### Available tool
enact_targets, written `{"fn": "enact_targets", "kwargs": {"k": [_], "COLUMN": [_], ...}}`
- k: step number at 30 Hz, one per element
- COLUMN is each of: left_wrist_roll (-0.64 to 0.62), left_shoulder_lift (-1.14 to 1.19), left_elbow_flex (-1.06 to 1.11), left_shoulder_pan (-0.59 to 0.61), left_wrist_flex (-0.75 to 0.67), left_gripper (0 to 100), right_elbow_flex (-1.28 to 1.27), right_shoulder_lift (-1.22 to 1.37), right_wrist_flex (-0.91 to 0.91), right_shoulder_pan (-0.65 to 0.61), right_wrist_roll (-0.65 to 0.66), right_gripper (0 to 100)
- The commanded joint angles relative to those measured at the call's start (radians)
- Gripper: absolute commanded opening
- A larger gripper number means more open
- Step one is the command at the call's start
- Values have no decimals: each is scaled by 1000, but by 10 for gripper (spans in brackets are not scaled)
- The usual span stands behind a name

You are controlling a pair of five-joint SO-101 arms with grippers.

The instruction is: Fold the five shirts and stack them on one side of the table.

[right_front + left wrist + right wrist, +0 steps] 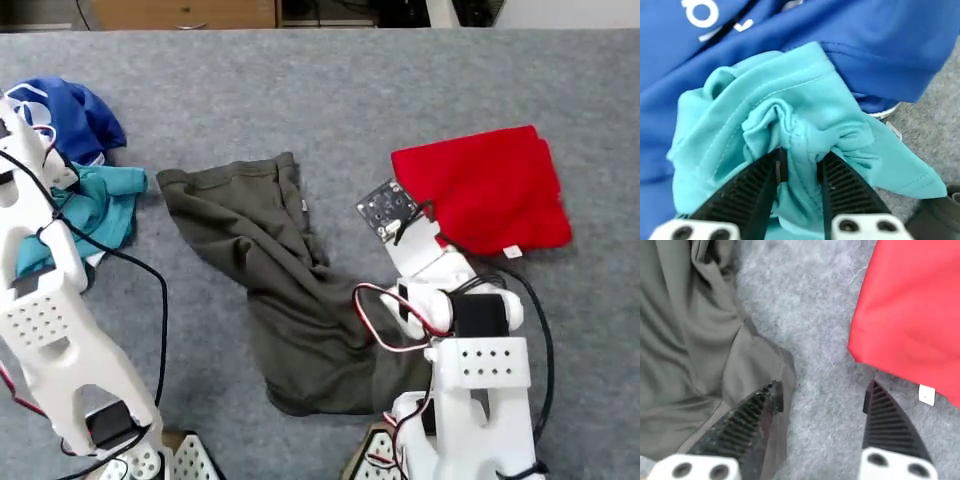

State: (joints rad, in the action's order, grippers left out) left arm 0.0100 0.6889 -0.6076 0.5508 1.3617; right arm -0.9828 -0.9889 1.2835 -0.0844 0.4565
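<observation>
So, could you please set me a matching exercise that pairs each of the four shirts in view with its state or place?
Things:
1. red shirt
2. olive shirt
3. teal shirt
4. blue shirt

States:
A. spread out crumpled in the middle of the table
B. pinched in the left gripper
C. folded flat
D. bunched up, touching the teal one

Pairs: 1-C; 2-A; 3-B; 4-D

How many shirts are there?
4: blue shirt and teal shirt at the left, olive shirt mid-table, folded red shirt at the right. Another may be hidden underneath.
</observation>
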Motion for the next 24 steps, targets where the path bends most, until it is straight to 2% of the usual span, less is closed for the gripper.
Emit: {"fn": "enact_targets", "kwargs": {"k": [1, 2, 4, 7, 9, 11, 14, 16, 24], "left_wrist_roll": [18, 18, 17, 17, 18, 21, 120, 180, 190], "left_shoulder_lift": [38, 38, 36, 13, 5, -2, -5, 4, 13], "left_elbow_flex": [-112, -166, -315, -657, -918, -1088, -988, -931, -732], "left_shoulder_pan": [32, 34, 37, 41, 48, 55, 61, 87, 98], "left_wrist_flex": [72, 95, 147, 219, 195, 81, -215, -324, -278], "left_gripper": [43, 10, 25, 19, 19, 23, 20, 20, 24], "right_elbow_flex": [1, 2, 8, 30, 45, 51, 47, 47, 47], "right_shoulder_lift": [-10, -10, -10, -10, -8, -8, -8, -8, -8], "right_wrist_flex": [-35, -37, -37, -37, -37, -37, -37, -31, -35], "right_shoulder_pan": [16, 16, 16, 16, 16, 16, 16, 16, 13], "right_wrist_roll": [-9, -9, -9, -11, -11, -11, -11, -11, -54], "right_gripper": [254, 254, 253, 253, 253, 253, 253, 253, 255]}}
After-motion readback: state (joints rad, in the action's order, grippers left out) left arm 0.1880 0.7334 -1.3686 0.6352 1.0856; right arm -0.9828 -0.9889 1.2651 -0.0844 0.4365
